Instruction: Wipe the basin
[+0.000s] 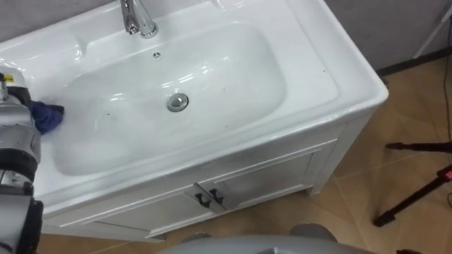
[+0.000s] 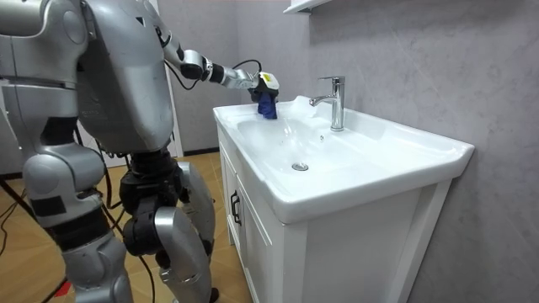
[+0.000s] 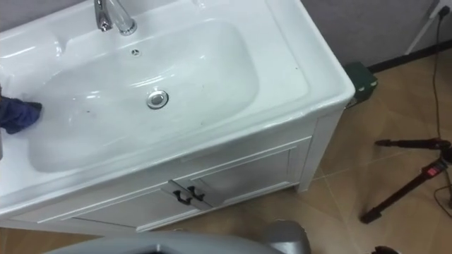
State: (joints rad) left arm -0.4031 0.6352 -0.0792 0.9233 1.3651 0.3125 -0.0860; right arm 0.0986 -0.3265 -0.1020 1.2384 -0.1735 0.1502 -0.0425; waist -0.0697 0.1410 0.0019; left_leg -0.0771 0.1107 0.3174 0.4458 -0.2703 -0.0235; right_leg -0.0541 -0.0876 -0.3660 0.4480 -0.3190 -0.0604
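A white basin [image 1: 318, 63] with a chrome tap [image 1: 138, 17] at its back and a round drain [image 1: 178, 102] lies below me. A dark blue cloth [image 1: 46, 116] hangs from my left hand at the bowl's left end, near the rim. My left arm comes in from the left edge. In the room view my left hand [image 2: 255, 81] is stretched out over the far end of the basin, and the cloth [image 2: 267, 105] hangs from its curled fingers. I stand upright in front of the cabinet.
Under the basin is a white cabinet with two dark door handles [image 1: 208, 200]. Black tripod legs [image 1: 417, 197] lie on the wood floor at the right. A dark green thing [image 3: 361, 81] sits by the cabinet's right corner. A grey wall is behind the tap.
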